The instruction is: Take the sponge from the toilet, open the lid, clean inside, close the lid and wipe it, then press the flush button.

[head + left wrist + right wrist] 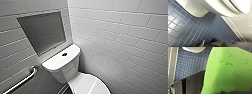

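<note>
The right tool (pixel 226 92) clamps the green sponge (pixel 228 70), which sits tight against it with the blue tiled floor (pixel 190 65) open beyond, while the left tool (pixel 208 42), whose state I cannot tell, hangs low beside the toilet (pixel 218 7) bowl's curved edge, near the wall (pixel 243 25).

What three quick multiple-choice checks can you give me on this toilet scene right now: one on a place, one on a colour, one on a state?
1. Where is the flush button?
A. front of the tank
B. middle of the tank top
C. side of the tank

2. What colour are the floor tiles?
A. blue
B. white
C. green

3. How does the lid stand?
A. raised
B. taken off
C. closed

Answers: 1 B, the dark round button sits mid-top in the head view; 2 A, the small square tiles show blue in both wrist views; 3 C, its white top face lies down flat.
</note>
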{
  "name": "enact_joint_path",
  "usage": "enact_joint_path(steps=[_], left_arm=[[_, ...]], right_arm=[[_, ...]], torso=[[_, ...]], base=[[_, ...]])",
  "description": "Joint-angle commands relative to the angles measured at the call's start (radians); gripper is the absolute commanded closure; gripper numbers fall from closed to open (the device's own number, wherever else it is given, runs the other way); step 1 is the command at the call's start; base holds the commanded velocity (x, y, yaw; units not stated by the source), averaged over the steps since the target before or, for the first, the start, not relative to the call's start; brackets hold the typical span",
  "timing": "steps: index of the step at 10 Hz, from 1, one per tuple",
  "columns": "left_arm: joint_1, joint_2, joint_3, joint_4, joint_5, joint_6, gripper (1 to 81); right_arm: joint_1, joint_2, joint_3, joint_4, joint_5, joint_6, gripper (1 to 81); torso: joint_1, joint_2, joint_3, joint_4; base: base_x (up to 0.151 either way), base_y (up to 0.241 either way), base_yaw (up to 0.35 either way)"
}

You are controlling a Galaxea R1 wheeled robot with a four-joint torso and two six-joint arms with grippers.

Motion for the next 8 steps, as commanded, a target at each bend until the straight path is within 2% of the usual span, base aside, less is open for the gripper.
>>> enact_joint_path(steps=[1,2,4,8], left_arm=[[-0.091,0.014,0.054,-0.02,0.066,-0.006,1.0],[-0.1,0.041,0.054,-0.02,0.068,-0.006,1.0],[-0.102,0.083,0.059,-0.02,0.135,-0.006,1.0],[-0.129,0.127,0.056,-0.019,0.158,-0.006,1.0]], right_arm=[[-0.041,0.011,-0.046,-0.013,-0.061,0.01,81.1],[-0.07,0.043,-0.09,-0.022,-0.066,0.012,81.1],[-0.099,0.089,-0.154,-0.025,-0.092,0.009,81.1],[-0.106,0.143,-0.197,-0.027,-0.093,-0.002,81.1]], torso=[[0.0,0.0,0.0,0.0],[0.0,0.0,0.0,0.0],[0.0,0.0,0.0,0.0],[0.0,0.0,0.0,0.0]], base=[[0.0,0.0,0.0],[0.0,0.0,0.0],[0.0,0.0,0.0],[0.0,0.0,0.0]])
